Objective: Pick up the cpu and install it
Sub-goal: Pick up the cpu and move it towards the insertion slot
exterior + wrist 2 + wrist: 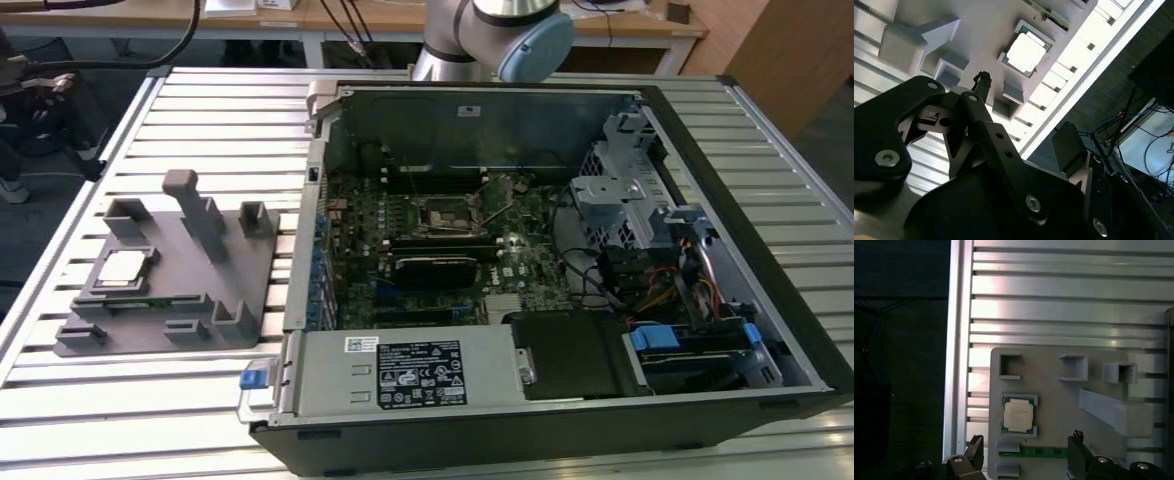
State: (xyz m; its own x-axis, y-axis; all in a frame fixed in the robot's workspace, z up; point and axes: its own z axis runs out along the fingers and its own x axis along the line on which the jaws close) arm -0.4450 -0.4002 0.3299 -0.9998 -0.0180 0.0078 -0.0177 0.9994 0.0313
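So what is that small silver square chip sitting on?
The small silver square chip lies in a framed pocket on the grey plastic holder plate, which rests on the ribbed metal table. The pocket's floor under it is covered.

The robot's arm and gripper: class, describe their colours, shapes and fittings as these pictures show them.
In the exterior view the arm is a silver-grey tube with a round pale blue joint cap. In the first wrist view the gripper is black. In the second wrist view its links are flat angular black plates joined by round silver bolts.
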